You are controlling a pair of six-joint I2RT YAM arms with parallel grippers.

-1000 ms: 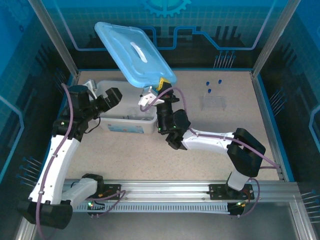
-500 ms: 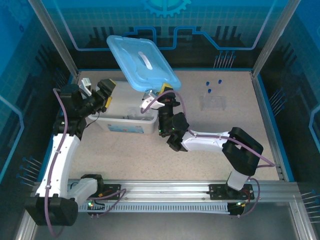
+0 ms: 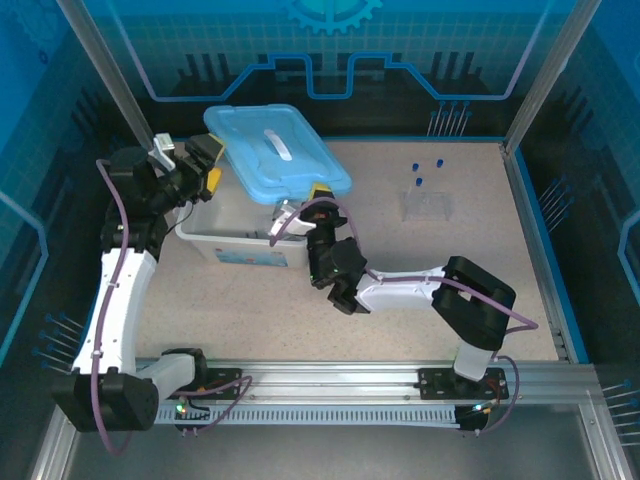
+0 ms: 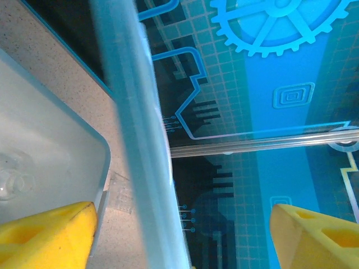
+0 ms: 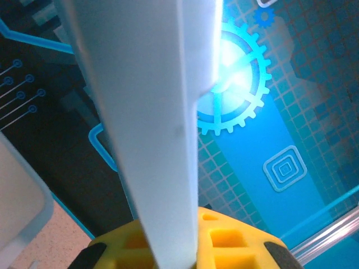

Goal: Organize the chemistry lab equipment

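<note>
Light-blue lid (image 3: 275, 150) tilted over white tub (image 3: 225, 228), right claw (image 3: 320, 190) clamped on its edge, left claw (image 3: 208, 162) spread wide astride opposite edge

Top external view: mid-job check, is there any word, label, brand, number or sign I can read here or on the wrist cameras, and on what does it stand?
No text is readable in any view.
White tub: pale-blue label on its front wall, print too small to read.
Back panel: gear and circuit-line graphics, no words or numbers.
Light-blue lid: no marking visible.
</note>
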